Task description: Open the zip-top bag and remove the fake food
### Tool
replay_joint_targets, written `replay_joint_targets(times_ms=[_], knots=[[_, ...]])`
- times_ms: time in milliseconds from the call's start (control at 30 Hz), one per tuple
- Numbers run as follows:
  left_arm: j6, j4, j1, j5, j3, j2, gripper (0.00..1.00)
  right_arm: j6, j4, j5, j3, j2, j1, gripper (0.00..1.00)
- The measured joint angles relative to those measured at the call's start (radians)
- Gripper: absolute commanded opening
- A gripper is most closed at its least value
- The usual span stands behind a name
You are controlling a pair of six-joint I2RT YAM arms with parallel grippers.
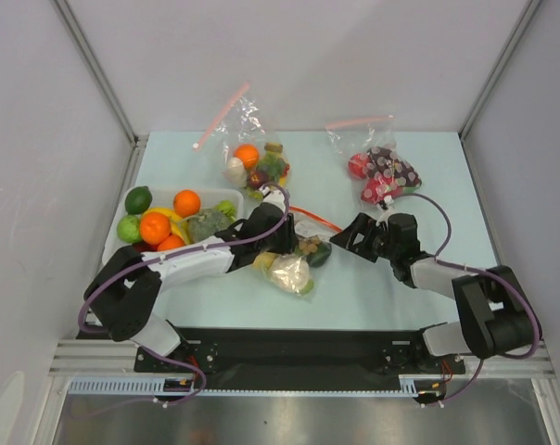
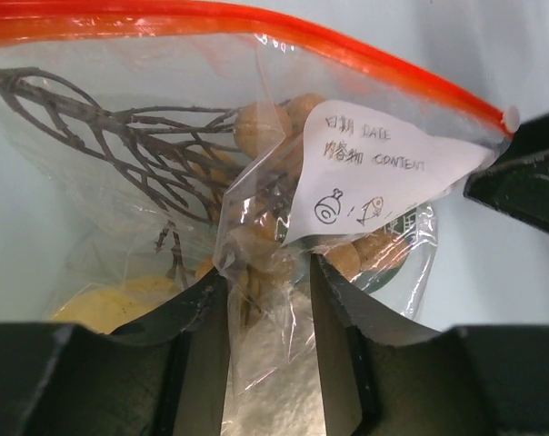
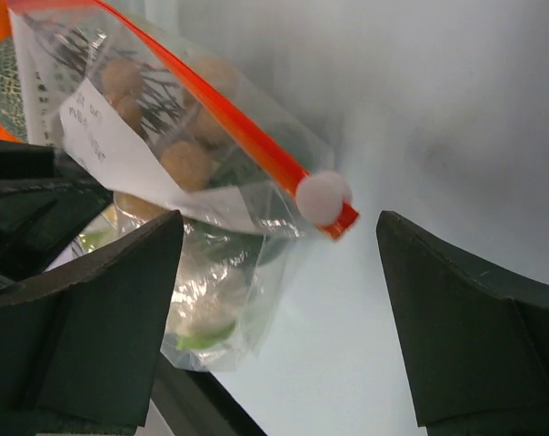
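The zip-top bag [image 1: 297, 262] lay at centre frame and held the fake food [image 2: 256, 127]: brown cluster, pale leafy head, yellow fruit. The left gripper [image 2: 268, 272] straddled a bunched fold of the bag, but whether it was clamped could not be determined. The right gripper [image 3: 279, 220] stood wide apart around the zip's end. A white bin [image 1: 210, 192] at left held oranges and limes.

Robotics laboratory: white panels [image 1: 289, 56] enclose the pale table [image 1: 391, 297]; an aluminium rail [image 1: 85, 357] borders the table's near edge.
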Motion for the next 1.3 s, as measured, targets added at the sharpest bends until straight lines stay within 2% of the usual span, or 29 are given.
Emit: replay_joint_targets(times_ms=[300, 433, 533, 567, 733, 767, 800, 833, 900, 933, 967, 1033, 1167, 1300], knots=[[-0.034, 0.035, -0.021, 0.050, -0.072, -0.008, 0.43, 0.042, 0.300, -0.073, 0.004, 0.218, 0.013, 0.89], [-0.058, 0.047, -0.053, 0.056, -0.102, -0.027, 0.43, 0.066, 0.382, -0.095, 0.004, 0.261, 0.015, 0.87], [-0.073, 0.045, -0.069, 0.062, -0.116, -0.047, 0.43, 0.069, 0.423, -0.098, 0.004, 0.261, 0.019, 0.76], [-0.078, 0.045, -0.071, 0.066, -0.121, -0.053, 0.43, 0.070, 0.429, -0.099, 0.004, 0.260, 0.021, 0.68], [-0.089, 0.041, -0.079, 0.086, -0.132, -0.071, 0.43, 0.058, 0.461, -0.112, 0.004, 0.248, 0.025, 0.51], [-0.089, 0.041, -0.081, 0.088, -0.133, -0.072, 0.44, 0.055, 0.467, -0.117, 0.004, 0.246, 0.025, 0.42], [-0.088, 0.041, -0.082, 0.090, -0.134, -0.072, 0.45, 0.051, 0.473, -0.120, 0.004, 0.246, 0.025, 0.37], [-0.088, 0.041, -0.082, 0.091, -0.135, -0.073, 0.48, 0.046, 0.479, -0.125, 0.004, 0.245, 0.026, 0.33], [-0.082, 0.036, -0.083, 0.093, -0.135, -0.079, 0.64, 0.039, 0.486, -0.133, 0.004, 0.242, 0.026, 0.24], [-0.082, 0.033, -0.083, 0.094, -0.135, -0.083, 0.79, 0.038, 0.488, -0.137, 0.004, 0.239, 0.026, 0.21], [-0.071, 0.029, -0.084, 0.095, -0.135, -0.090, 0.84, 0.031, 0.489, -0.146, 0.004, 0.232, 0.026, 0.15], [-0.058, 0.019, -0.085, 0.098, -0.135, -0.111, 0.91, 0.019, 0.489, -0.166, 0.004, 0.211, 0.026, 0.12], [0.002, -0.029, -0.087, 0.092, -0.104, -0.172, 0.96, -0.011, 0.487, -0.222, 0.007, 0.152, 0.026, 0.04], [0.088, -0.045, -0.071, 0.105, -0.056, -0.261, 0.98, -0.061, 0.443, -0.298, 0.024, 0.052, 0.023, 0.03]])
